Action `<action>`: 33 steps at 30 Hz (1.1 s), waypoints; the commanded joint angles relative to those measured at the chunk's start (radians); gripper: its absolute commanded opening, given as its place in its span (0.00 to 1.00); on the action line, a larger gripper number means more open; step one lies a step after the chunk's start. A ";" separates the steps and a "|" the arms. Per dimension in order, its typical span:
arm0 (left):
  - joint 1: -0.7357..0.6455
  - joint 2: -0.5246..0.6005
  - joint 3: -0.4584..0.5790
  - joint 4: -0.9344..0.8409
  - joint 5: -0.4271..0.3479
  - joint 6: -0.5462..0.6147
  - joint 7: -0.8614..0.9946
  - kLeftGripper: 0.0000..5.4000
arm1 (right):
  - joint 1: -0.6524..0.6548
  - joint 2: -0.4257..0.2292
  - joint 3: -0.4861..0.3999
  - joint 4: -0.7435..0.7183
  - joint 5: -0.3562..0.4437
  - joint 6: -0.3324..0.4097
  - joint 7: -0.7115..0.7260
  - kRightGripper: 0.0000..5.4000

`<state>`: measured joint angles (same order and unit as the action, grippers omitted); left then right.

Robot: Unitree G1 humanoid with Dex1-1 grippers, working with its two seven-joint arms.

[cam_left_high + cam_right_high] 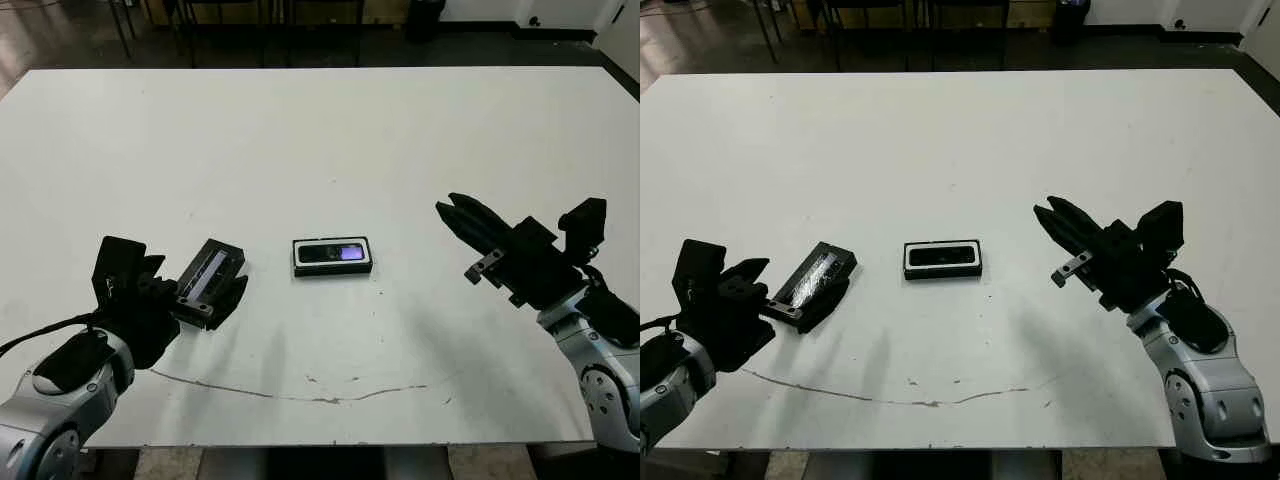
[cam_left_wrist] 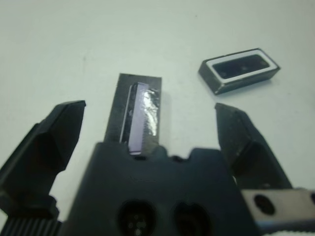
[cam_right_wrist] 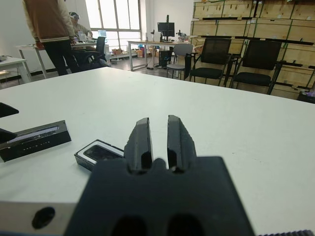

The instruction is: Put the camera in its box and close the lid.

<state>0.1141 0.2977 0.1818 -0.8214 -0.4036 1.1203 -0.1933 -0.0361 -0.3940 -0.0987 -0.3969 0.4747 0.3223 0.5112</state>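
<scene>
Nearest, at near left, the left hand (image 1: 190, 290) spreads wide around the stiff, light lid (image 1: 208, 272), best pinched by its long edges; camera (image 1: 335, 252) sits boxed mid-tabletop; right hand (image 1: 1052, 224) hovers pressed together, empty.

the lid's (image 2: 137, 114) near end hides behind the left gripper's (image 2: 147, 142) body; a person (image 3: 49, 29) at 11 o'clock is cropped.

Table (image 1: 330, 150): matt white, smooth, with thin dark scuff lines near the front edge. Lid (image 1: 209, 276): matt black, with a glossy grey reflective strip. Box (image 1: 332, 257): black outside, white lining. Camera (image 1: 335, 252): black, with a glossy purple-glinting window. Both hands (image 1: 205, 300) (image 1: 455, 212): matt black plastic.
</scene>
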 commanded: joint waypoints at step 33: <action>0.028 -0.025 -0.051 0.198 0.030 -0.081 0.023 1.00 | 0.021 -0.005 -0.018 0.023 0.009 -0.003 0.022 0.00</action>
<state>0.1299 0.2588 0.1356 -0.6418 -0.3825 1.0368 -0.1701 -0.0258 -0.3959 -0.1096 -0.3842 0.4862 0.3141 0.5311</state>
